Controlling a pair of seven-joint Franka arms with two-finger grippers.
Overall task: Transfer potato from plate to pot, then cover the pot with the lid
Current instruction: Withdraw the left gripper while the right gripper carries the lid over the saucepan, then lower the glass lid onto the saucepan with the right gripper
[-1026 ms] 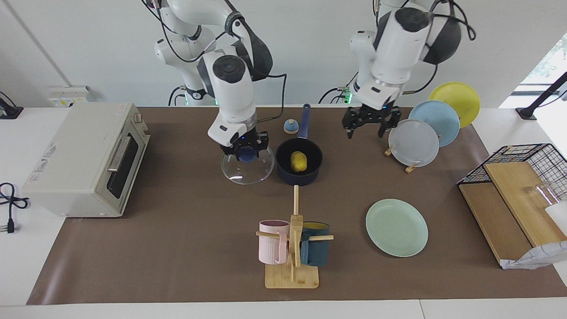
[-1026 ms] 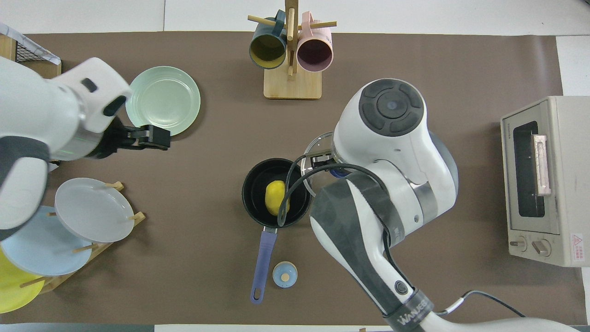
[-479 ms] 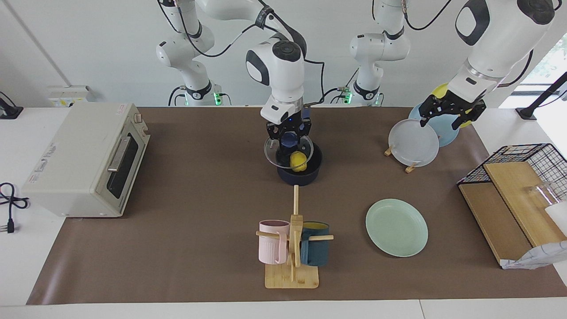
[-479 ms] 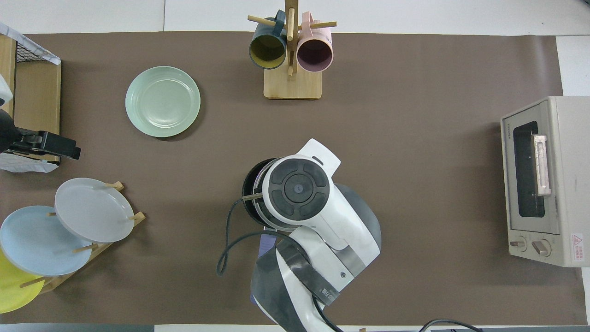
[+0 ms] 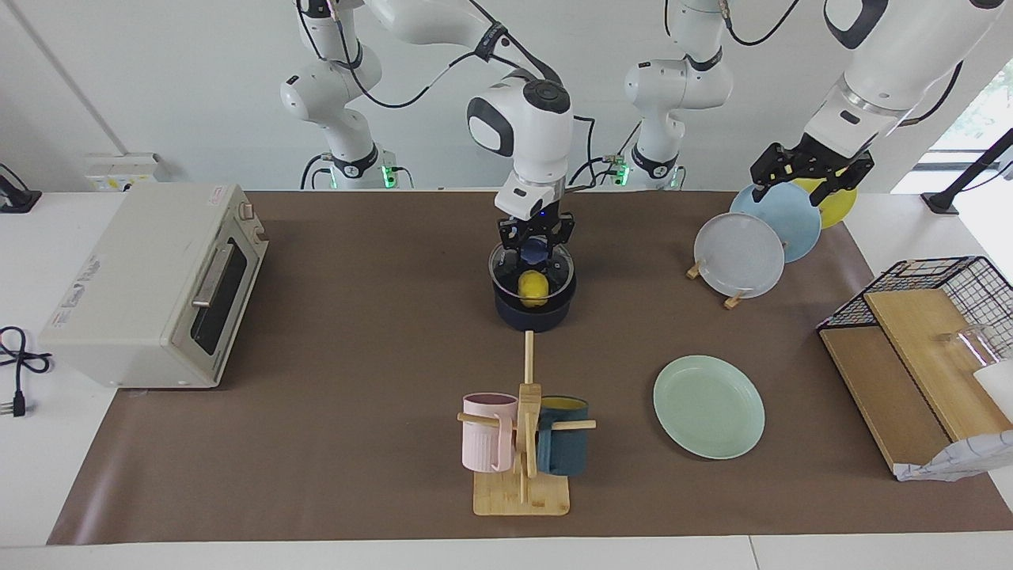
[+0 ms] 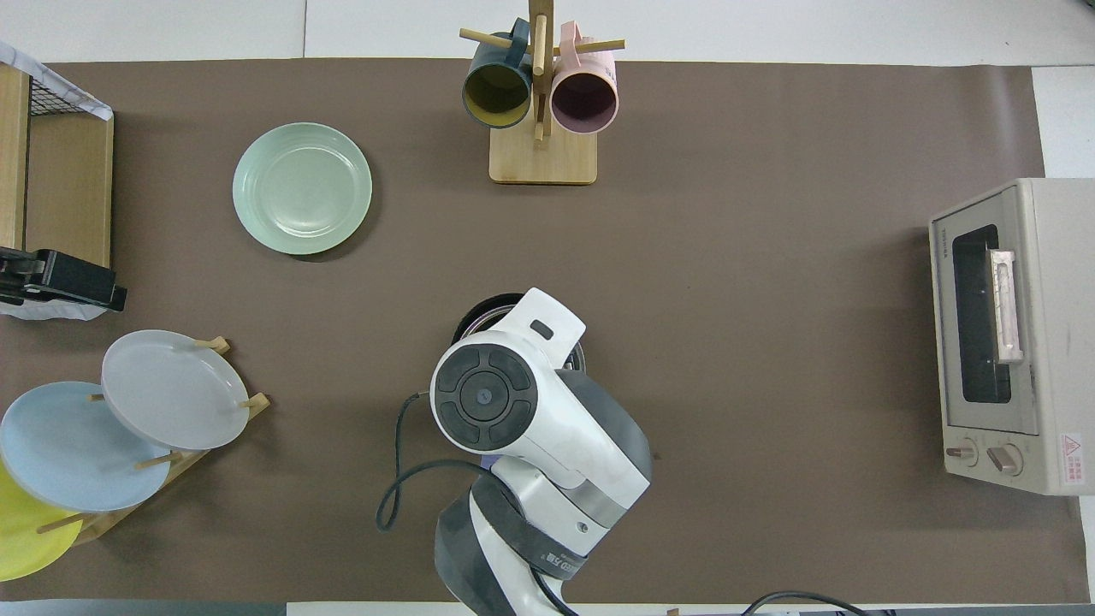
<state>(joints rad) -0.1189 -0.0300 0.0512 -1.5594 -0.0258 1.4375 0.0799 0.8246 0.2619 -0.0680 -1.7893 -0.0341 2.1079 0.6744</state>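
A toaster oven (image 5: 154,285) sits at the right arm's end of the table. A wooden mug tree (image 5: 522,443) holds a pink mug (image 5: 487,431) and a teal mug (image 5: 563,445). Three plates stand upright in a rack (image 5: 740,253) near a wire basket (image 5: 942,317).

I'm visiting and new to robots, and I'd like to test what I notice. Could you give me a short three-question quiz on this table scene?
1. True or false: the potato lies inside the pot.
2. Which gripper is over the pot: A) the left gripper, B) the right gripper?
3. Fill in: the right gripper grasps the glass lid by its blue ____.

Key
1. True. The mint-green plate is bare, and the potato shows through the lid.
2. B. The left gripper is over the end of the wire basket.
3. Knob. Whether the lid already rests on the pot's rim is hard to tell.
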